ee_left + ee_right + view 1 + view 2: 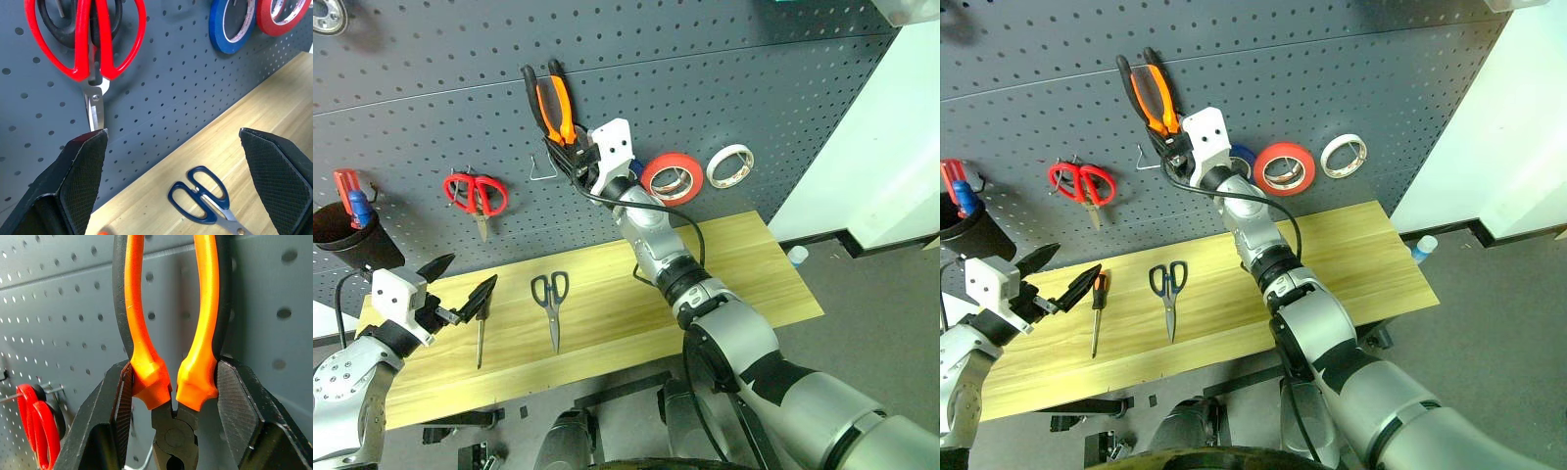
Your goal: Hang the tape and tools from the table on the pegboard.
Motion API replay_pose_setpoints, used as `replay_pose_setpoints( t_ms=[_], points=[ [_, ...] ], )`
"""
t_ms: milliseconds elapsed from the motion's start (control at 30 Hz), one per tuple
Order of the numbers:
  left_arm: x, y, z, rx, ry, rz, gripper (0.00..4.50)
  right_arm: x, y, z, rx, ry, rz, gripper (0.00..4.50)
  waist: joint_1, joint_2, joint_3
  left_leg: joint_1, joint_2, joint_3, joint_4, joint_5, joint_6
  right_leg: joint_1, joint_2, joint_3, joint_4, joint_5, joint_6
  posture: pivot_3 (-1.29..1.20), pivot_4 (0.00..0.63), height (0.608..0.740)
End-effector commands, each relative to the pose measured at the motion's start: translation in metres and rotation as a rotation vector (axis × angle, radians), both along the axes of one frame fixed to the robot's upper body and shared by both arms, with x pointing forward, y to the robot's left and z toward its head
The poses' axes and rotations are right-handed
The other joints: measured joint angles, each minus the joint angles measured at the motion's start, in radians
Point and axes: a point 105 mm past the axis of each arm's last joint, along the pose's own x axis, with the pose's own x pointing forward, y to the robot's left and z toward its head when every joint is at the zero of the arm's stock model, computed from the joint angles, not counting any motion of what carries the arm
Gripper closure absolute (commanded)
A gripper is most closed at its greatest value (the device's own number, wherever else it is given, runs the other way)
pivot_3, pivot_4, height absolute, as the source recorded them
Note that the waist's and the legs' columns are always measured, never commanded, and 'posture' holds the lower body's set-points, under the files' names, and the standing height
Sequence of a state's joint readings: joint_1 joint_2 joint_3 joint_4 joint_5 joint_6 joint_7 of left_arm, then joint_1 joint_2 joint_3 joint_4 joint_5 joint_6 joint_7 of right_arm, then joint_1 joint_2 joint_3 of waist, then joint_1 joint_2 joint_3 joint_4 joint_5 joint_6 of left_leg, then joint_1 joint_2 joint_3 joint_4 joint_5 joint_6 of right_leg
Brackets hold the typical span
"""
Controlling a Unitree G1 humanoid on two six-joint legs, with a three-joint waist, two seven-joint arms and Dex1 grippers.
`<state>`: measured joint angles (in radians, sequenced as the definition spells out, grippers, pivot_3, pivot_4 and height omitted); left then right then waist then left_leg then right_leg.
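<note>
Dark grey pegboard (pixel 724 69) fills the back wall; a light wooden desk (pixel 744 264) stands against its foot. Right pincer (pixel 570 157) raised against the board, clamped on the pliers (pixel 551 103) just above the pivot, orange-and-black handles pointing up, close to the board; cannot tell whether they touch it. A bare wire hook (pixel 540 168) sits just beside that pincer.

Hanging on the board: red scissors (pixel 477 196), a blue tape (pixel 231 22) next to a red tape (pixel 672 177), a white tape (pixel 730 164) further right. A black cup (pixel 342 230) with red and blue handles is at the far left.

Left pincer (pixel 460 286) hovers well above the desk's left end, fingers spread wide, holding nothing. On the desk: screwdriver (pixel 1096 311) below that pincer, dark scissors (pixel 551 302) near it, blades pointing to the front edge. Both lie apart from each other.
</note>
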<state>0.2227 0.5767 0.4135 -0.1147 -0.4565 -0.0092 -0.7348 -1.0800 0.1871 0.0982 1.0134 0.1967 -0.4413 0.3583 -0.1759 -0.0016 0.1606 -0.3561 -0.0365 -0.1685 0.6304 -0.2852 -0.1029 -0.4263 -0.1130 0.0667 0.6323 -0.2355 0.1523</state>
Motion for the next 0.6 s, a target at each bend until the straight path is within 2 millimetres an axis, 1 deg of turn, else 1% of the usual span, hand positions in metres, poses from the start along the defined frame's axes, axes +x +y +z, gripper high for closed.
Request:
replay_pose_setpoints(
  t_ms=[33,200,400,600],
  points=[
    [-0.005,0.012,-0.003,0.033,0.003,0.040,0.00,-0.039,0.047,0.026,0.144,-0.059,0.148,2.40,0.000,0.000,0.000,0.000,0.000,0.000,0.000,0.000,0.000,0.000,0.000,0.000,0.000,0.000,0.000,-0.03,0.170,0.738],
    [-0.009,0.019,-0.012,0.037,0.024,0.062,0.00,-0.047,0.054,0.028,0.135,-0.092,0.183,2.40,0.002,0.000,0.001,0.000,0.000,0.000,0.000,0.000,0.000,0.000,0.000,0.000,0.000,0.000,0.000,-0.02,0.165,0.738],
    [-0.011,0.021,-0.017,0.035,0.033,0.071,0.00,-0.055,0.066,0.025,0.087,-0.107,0.222,2.40,0.012,0.000,0.001,0.000,0.000,0.000,0.000,0.000,0.000,0.000,0.000,0.000,0.000,0.000,0.000,-0.02,0.161,0.738],
    [-0.013,0.025,-0.022,0.055,0.052,0.074,0.00,-0.059,0.077,0.026,0.050,-0.111,0.243,2.40,0.027,0.000,0.001,0.000,0.000,0.000,0.000,0.000,0.000,0.000,0.000,0.000,0.000,0.000,0.000,-0.02,0.159,0.738]
  ],
)
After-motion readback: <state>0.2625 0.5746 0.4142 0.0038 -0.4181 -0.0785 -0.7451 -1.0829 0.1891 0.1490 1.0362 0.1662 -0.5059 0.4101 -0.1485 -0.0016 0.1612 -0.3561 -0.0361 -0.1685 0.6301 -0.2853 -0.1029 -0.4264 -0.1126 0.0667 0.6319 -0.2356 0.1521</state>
